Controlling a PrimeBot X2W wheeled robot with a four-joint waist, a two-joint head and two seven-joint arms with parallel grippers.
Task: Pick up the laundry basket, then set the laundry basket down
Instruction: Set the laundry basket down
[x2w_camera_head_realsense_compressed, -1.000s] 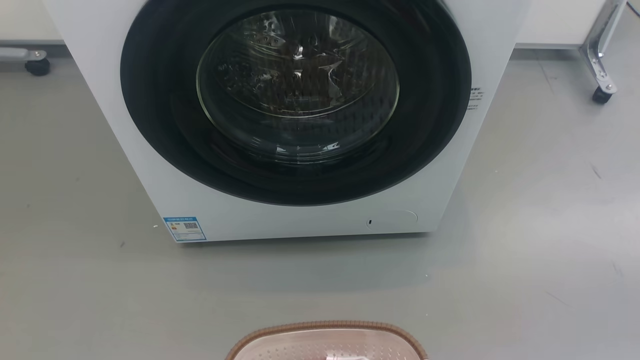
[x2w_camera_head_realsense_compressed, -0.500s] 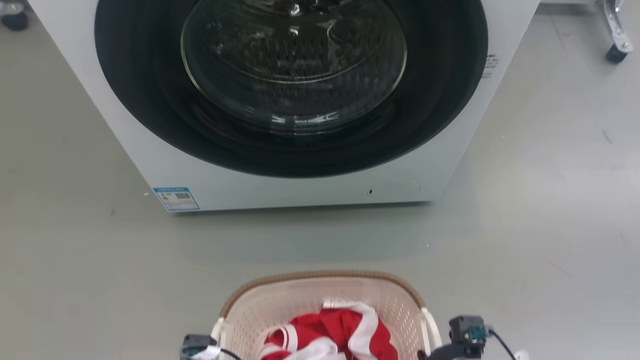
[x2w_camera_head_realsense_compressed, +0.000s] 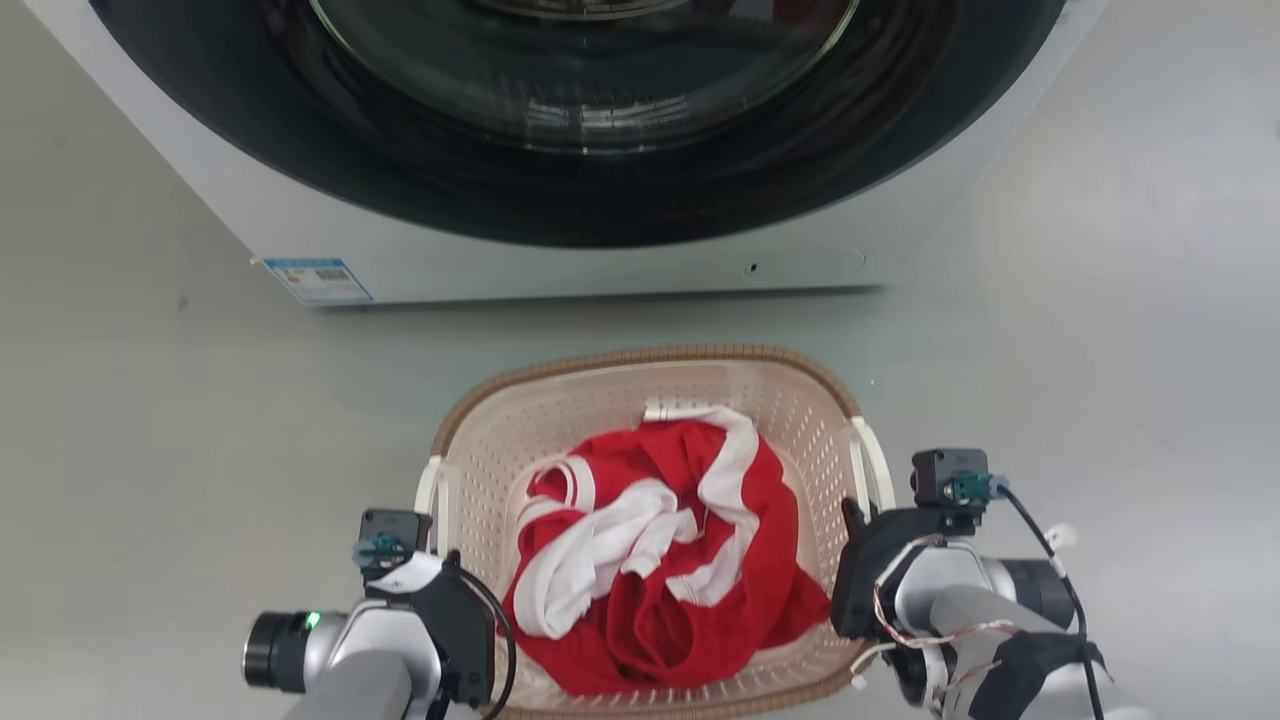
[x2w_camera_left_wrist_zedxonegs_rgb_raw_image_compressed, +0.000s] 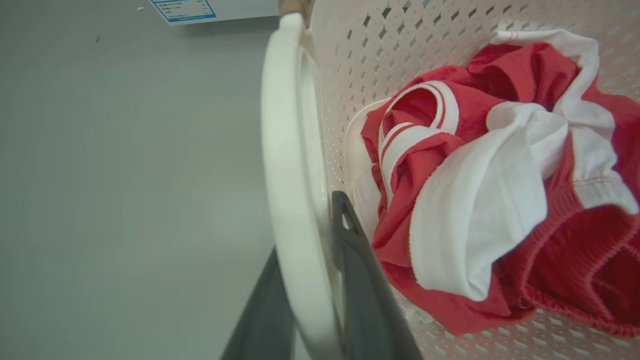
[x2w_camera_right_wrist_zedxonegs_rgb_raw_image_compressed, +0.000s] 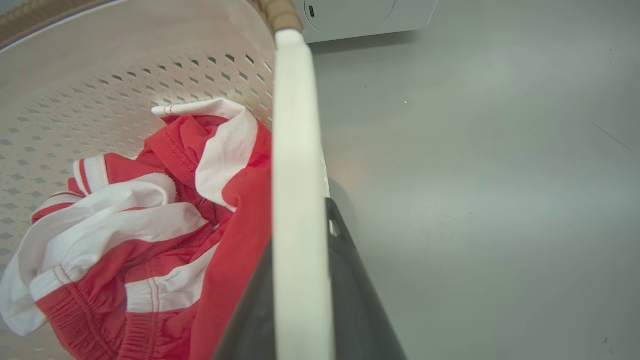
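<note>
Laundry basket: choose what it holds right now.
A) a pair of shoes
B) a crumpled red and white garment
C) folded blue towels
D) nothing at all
B: a crumpled red and white garment lies inside the laundry basket, heaped on its perforated bottom.

The laundry basket (x2w_camera_head_realsense_compressed: 560, 420) is matt perforated plastic; the garment (x2w_camera_head_realsense_compressed: 650, 560), soft cloth; the washer door (x2w_camera_head_realsense_compressed: 580, 95), glossy glass.
</note>
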